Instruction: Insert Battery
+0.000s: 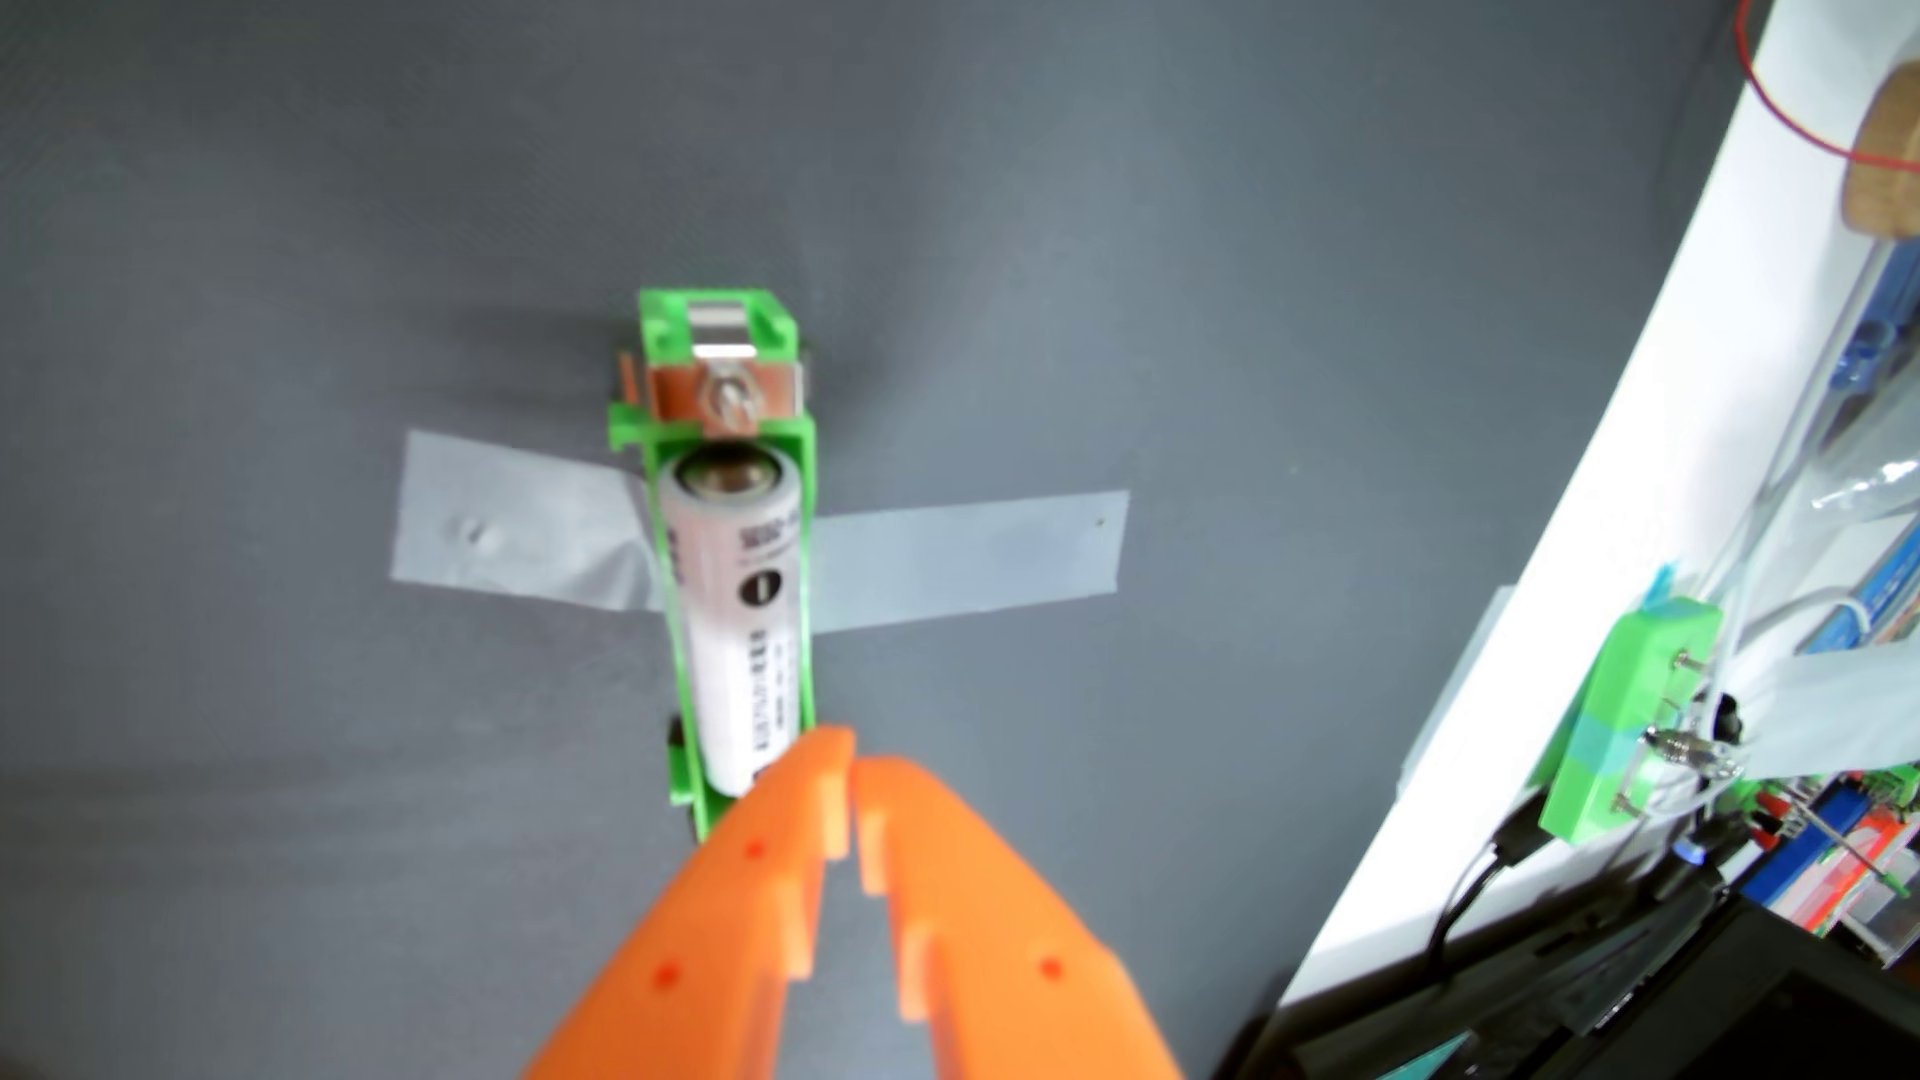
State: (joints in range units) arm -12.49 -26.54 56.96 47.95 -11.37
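A white cylindrical battery (736, 613) lies lengthwise in a bright green holder (717, 343) taped to the grey mat. Its metal end faces the holder's metal contact clip (727, 395) at the far end. My orange gripper (854, 763) comes in from the bottom edge, its two fingers nearly touching, with nothing between them. The left fingertip (816, 768) sits over the near end of the battery and the holder's near end, hiding both. Whether the tip touches the battery I cannot tell.
Strips of clear tape (966, 566) cross under the holder on the grey mat (312, 260). At the right runs a white table edge (1558, 582) with a second green printed part (1631, 717), cables, a red wire and clutter beyond.
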